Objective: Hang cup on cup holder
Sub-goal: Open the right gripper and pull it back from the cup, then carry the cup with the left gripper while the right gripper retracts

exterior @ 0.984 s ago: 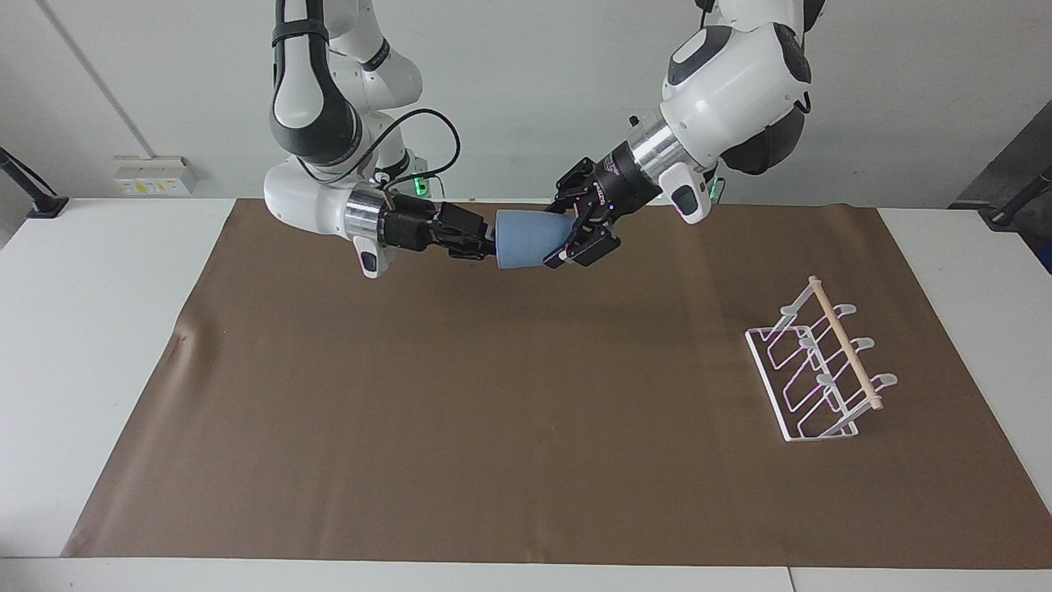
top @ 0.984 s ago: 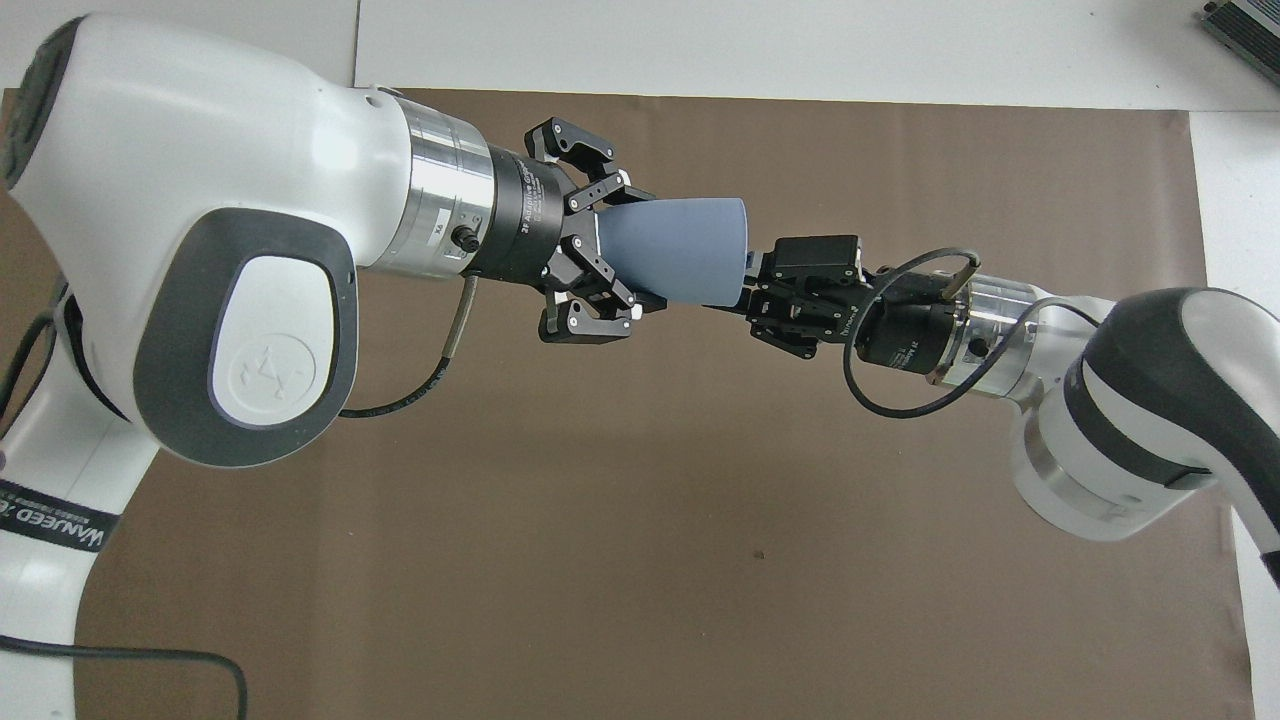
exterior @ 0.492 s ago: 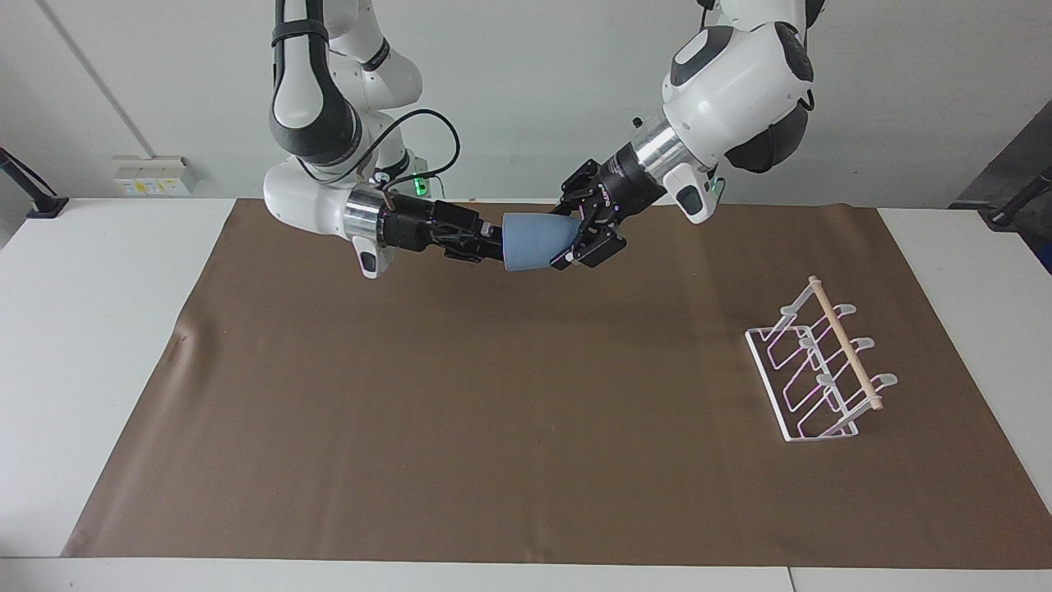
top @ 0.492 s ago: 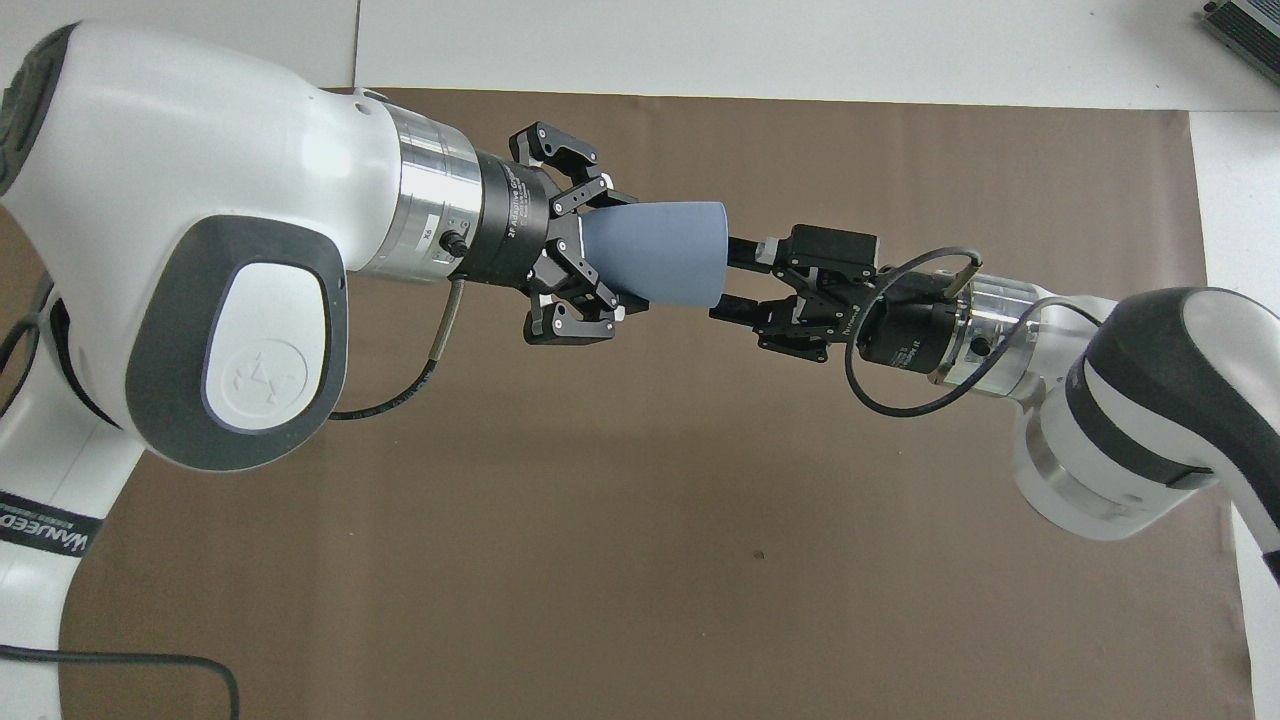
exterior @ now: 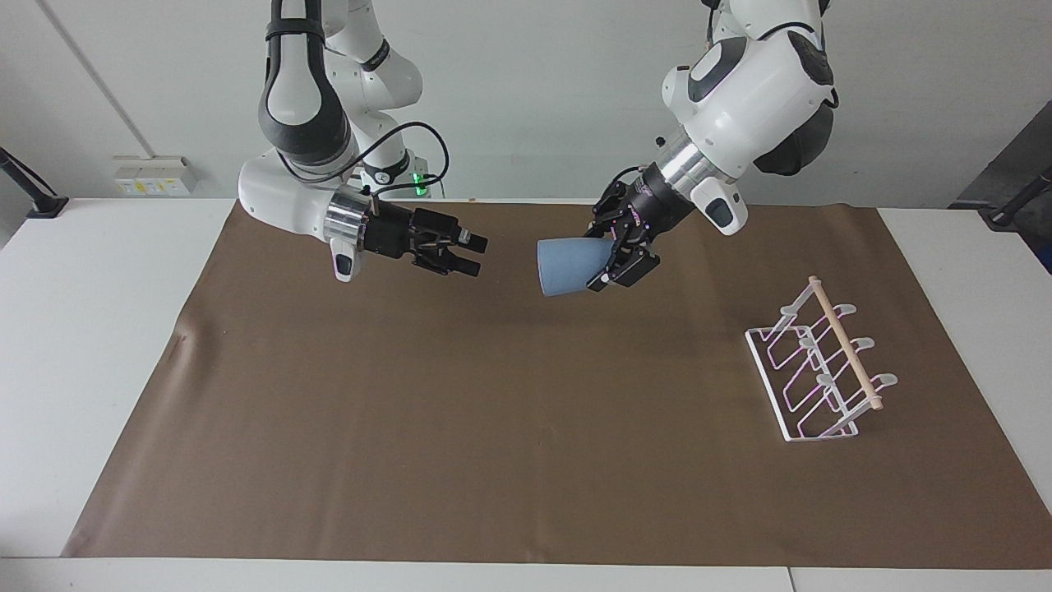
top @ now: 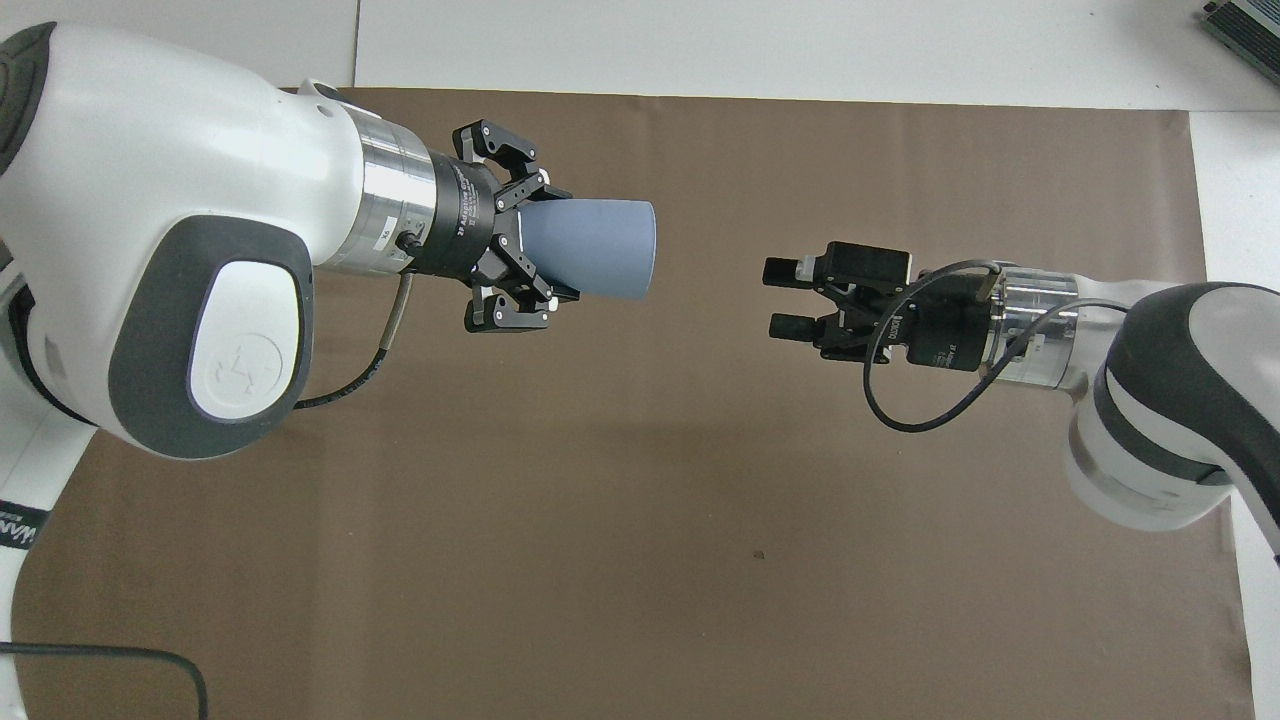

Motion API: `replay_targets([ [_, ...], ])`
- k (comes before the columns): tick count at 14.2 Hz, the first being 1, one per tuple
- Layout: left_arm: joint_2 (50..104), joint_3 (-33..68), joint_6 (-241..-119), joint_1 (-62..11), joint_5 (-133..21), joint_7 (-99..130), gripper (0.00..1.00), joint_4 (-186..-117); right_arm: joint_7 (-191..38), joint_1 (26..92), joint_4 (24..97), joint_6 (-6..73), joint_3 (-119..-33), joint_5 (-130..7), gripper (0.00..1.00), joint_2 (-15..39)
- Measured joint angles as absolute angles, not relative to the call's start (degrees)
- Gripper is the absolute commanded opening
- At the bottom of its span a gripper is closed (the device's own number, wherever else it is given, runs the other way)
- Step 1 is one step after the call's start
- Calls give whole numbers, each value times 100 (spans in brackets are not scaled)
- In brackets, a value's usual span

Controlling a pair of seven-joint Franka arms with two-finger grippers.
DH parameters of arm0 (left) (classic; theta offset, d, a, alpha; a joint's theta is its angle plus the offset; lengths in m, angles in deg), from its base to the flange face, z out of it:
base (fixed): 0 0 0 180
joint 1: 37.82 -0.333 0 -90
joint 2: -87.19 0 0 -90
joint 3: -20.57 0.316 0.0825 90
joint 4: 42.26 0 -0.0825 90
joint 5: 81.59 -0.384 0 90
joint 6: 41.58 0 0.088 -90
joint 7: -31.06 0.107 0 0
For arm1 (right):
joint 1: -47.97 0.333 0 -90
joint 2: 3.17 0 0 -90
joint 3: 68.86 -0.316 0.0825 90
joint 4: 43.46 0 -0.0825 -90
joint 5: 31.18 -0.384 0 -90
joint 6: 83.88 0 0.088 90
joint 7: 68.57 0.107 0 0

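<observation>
Blue plastic fills the left end effector, which grips the cup by its narrow base, up in the air and tipped on its side. Apart from it, the right end effector hangs with fingers spread and nothing in them, backing away. I think carrying is the step now. Next, the cup must go over to the cup holder, well away on the bench toward the left arm's end, and drop mouth-down onto a prong.

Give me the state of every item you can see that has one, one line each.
Cup: held in the air on its side, over the brown mat.
Cup holder: standing on the mat, no cup on it.
Left tool: shut on the cup's narrow end.
Right tool: open, holding nothing, apart from the cup.
</observation>
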State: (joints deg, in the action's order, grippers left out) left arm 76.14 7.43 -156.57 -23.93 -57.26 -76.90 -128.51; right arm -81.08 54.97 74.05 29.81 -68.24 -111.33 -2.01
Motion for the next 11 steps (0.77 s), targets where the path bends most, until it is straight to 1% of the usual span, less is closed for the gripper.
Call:
replay_targets([
  [2,7681,750,-15667,-2456,-6098,-7543,0,-13009,-7934,5360,7291,2981,-6820,-10330,100,-202],
  [7,7876,760,-15830,-2690,-7349,-7123,0,-13473,-6898,5204,6778,2981,-6815,-7783,100,-203],
  [11,7990,780,-15915,-2998,-8178,-6721,0,-13720,-6797,5173,6665,2982,-6814,-5793,100,-203],
])
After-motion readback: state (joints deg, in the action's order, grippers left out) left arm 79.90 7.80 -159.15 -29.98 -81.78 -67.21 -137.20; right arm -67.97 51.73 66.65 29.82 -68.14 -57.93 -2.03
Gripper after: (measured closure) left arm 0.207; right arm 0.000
